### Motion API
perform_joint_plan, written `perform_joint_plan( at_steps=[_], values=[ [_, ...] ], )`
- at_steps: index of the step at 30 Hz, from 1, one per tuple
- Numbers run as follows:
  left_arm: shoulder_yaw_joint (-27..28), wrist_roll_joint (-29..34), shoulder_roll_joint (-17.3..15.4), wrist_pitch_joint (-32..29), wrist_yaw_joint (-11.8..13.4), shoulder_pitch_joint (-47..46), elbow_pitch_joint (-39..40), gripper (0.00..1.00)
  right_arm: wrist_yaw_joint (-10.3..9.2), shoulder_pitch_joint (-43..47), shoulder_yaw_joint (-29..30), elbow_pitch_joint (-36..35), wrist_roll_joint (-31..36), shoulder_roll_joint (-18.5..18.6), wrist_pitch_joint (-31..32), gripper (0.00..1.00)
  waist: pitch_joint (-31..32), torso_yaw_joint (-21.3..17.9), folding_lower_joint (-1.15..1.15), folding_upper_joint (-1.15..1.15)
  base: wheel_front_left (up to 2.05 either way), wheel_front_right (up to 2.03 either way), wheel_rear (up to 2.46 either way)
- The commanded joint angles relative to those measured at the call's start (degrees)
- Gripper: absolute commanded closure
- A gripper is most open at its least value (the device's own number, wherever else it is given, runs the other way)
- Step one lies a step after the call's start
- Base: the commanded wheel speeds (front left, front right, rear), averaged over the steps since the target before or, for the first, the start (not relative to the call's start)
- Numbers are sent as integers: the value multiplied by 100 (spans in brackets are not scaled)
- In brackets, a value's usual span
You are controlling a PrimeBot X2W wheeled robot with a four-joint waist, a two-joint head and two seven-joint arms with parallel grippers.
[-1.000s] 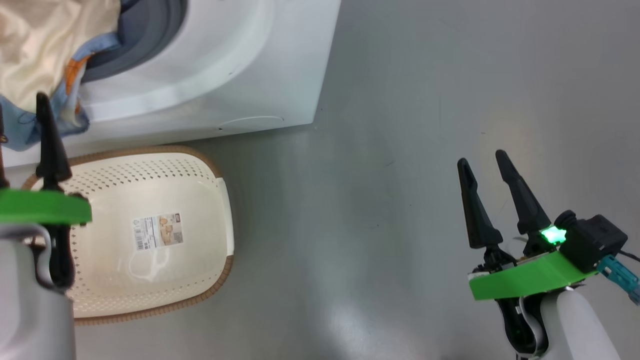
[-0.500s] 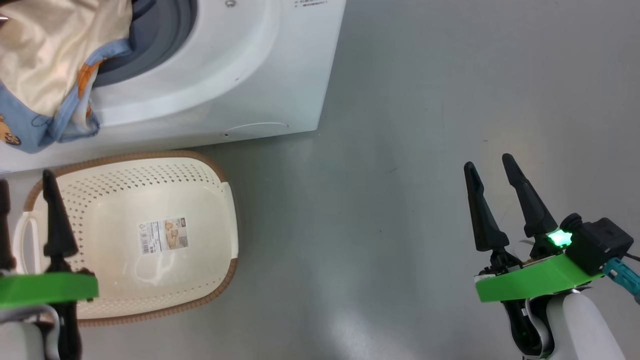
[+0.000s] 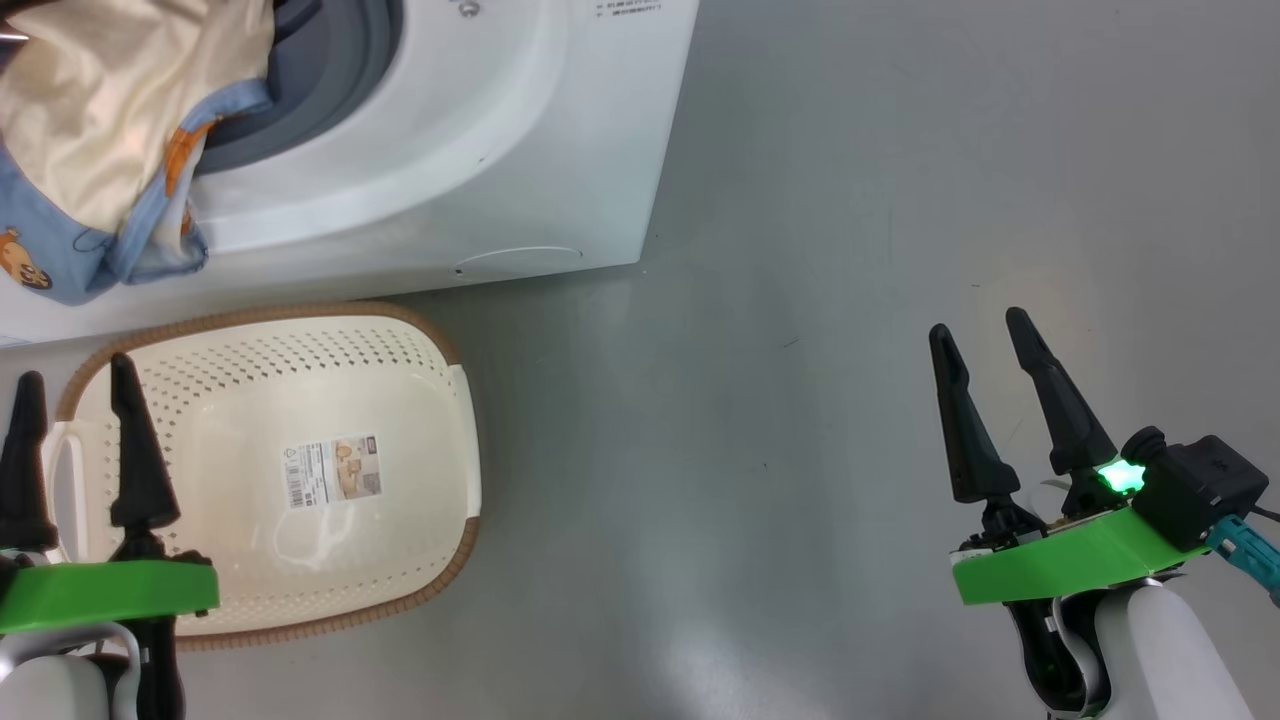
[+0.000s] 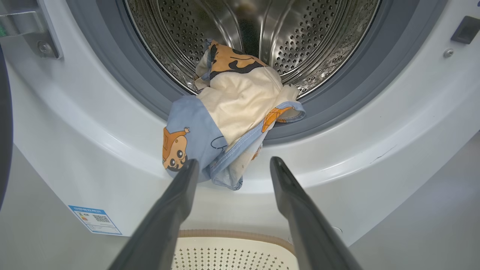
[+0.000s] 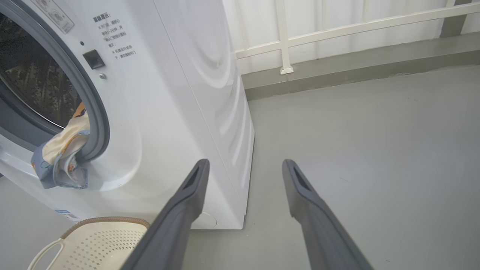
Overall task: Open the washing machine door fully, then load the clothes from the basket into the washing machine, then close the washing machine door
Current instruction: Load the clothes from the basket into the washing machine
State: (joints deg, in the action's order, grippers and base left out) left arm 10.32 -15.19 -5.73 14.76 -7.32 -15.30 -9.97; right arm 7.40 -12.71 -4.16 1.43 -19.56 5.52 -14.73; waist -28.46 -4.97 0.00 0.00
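Note:
The washing machine (image 3: 450, 150) stands at the upper left with its drum (image 4: 300, 33) exposed. The clothes (image 3: 90, 130), blue and cream with orange print, lie half in the drum and hang over the grey seal (image 4: 236, 101) (image 5: 60, 157). A dark strip at the left edge of the left wrist view looks like the washing machine door (image 4: 3, 123), swung aside by its hinge. The basket (image 3: 250, 315) sits on the floor before the machine with nothing in it. My left gripper (image 3: 72, 375) is open above the basket's left end, short of the clothes (image 4: 234, 162). My right gripper (image 3: 978, 327) is open over bare floor.
Grey floor (image 3: 750, 400) spreads to the right of the machine and basket. A white railing (image 5: 285, 45) and a low kerb run behind the machine's right side. A blue sticker (image 4: 93, 219) sits low on the machine's front.
My left gripper has drawn back slightly, still above the basket, leaving the clothes draped over the seal. The head camera shifted slightly. The right arm has stayed put.

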Motion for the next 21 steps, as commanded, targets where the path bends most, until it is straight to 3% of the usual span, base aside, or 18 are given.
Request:
perform_joint_plan(
  at_steps=[1, 11, 21],
  values=[
    [141, 50, -177, 24, -16, 89, 66, 0, 9, 137, -123, -128, 37, 22, -27, 0, -3, 3, 0, 0, 0, 0, 0],
    [-28, 12, -369, 24, -17, -480, -696, 0, 9, 43, -124, -121, 40, -6, -27, 0, -75, 31, 0, 0, 0, 0, 0],
    [-132, 153, -747, 24, -17, -1676, -2014, 0, 9, -94, -148, -158, 47, -78, -27, 0, -331, -66, 0, 0, 0, 0, 0]
  ],
)
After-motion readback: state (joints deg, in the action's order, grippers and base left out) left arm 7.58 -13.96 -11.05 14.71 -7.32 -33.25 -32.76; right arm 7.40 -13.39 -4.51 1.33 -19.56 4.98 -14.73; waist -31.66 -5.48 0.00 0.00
